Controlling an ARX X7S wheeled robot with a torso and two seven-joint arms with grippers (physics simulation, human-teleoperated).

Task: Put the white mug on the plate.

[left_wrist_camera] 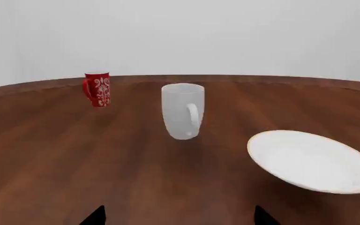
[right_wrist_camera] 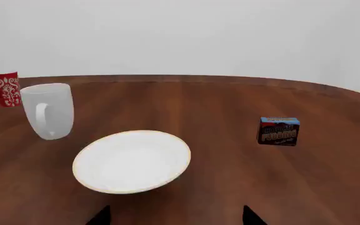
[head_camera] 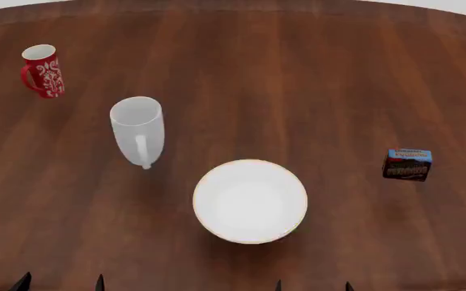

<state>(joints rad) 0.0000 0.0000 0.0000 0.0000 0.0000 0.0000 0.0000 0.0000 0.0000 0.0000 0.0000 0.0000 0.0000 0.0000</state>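
The plain glossy white tall mug (head_camera: 138, 131) stands upright on the dark wooden table (head_camera: 338, 79), just left of and beyond the round white gold-rimmed plate (head_camera: 250, 200), handle facing near. Both the left gripper (left_wrist_camera: 176, 216) and right gripper (right_wrist_camera: 175, 215) wait spread wide, holding nothing. The left arm looks best placed: approach level, close around the body, clear of the handle.

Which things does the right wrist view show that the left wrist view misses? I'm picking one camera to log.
Only the right wrist view shows the small pudding box. The left wrist view adds no object of its own. Both show the white mug, the red mug, the plate and the wooden table, each with dark fingertips set apart at the frame edge.
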